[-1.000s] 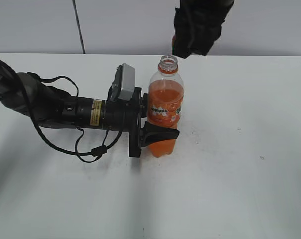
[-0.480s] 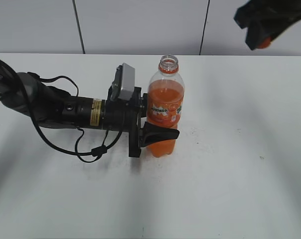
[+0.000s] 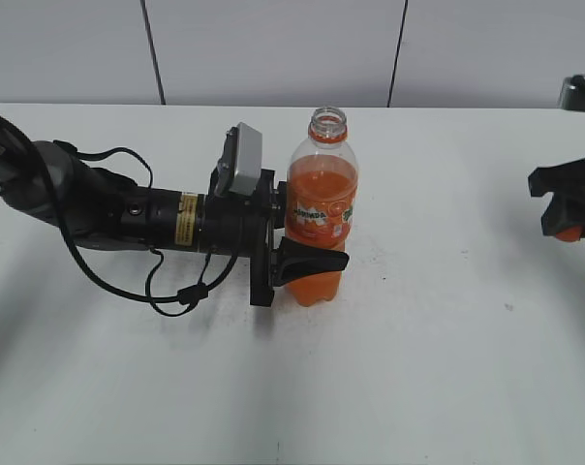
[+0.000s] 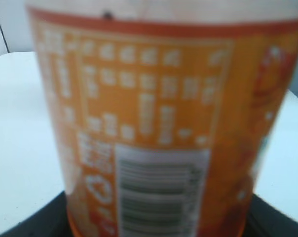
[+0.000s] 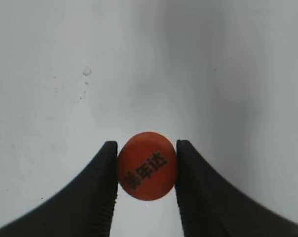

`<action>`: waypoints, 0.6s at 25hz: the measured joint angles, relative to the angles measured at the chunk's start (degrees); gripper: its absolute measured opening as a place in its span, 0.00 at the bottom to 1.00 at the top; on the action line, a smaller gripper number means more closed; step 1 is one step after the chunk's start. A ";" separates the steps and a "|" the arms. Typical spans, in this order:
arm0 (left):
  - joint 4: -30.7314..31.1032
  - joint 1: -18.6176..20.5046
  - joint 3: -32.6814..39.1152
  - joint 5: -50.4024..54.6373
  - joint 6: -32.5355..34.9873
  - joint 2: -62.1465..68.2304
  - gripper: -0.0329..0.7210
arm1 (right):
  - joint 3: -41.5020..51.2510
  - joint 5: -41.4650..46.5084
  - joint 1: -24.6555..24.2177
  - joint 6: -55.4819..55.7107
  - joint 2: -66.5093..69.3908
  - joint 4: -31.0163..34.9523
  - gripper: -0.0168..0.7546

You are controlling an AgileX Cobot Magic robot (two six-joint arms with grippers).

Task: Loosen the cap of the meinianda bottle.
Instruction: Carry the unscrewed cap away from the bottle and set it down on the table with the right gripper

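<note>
My left claw (image 3: 307,260) reaches in from the left side of the white table (image 3: 418,368), its arm lying low and nearly horizontal, and its two dark fingers are clamped on the lower body of the meinianda bottle (image 3: 320,218). The bottle stands upright near the middle of the table. In my left wrist view it fills almost the whole picture, close and blurred: an orange label with pale print and a barcode panel.

The bottle is tall, slim and clear, with orange soda up to the shoulder and an orange label band carrying a white and green logo. Its neck is bare; the threaded mouth stands open with nothing on it.

Far to the right, well apart from the bottle, my right claw (image 3: 568,208) hangs at the edge of the exterior view, above the table. It is closed on the cap (image 5: 147,165), a small round orange disc with dark characters printed on top, pinched at its sides between the two black fingers.

As I judge it, the loosening is finished and more: the cap is fully off. What seems left is only to set the cap down and let go of the bottle.
</note>
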 joint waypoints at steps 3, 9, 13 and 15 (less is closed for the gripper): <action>0.00 0.00 0.00 0.05 0.00 0.00 0.58 | 3.65 -5.48 -0.72 0.11 1.94 1.24 0.37; 0.00 0.00 0.00 0.00 0.00 0.00 0.58 | 3.97 -8.15 -0.97 0.25 9.22 1.69 0.37; 0.00 0.00 0.00 0.00 0.00 0.00 0.58 | 4.08 -8.36 -0.97 0.25 10.52 1.69 0.37; 0.00 0.00 0.00 0.00 0.00 0.00 0.58 | 4.08 -8.55 -0.97 0.29 10.52 1.69 0.37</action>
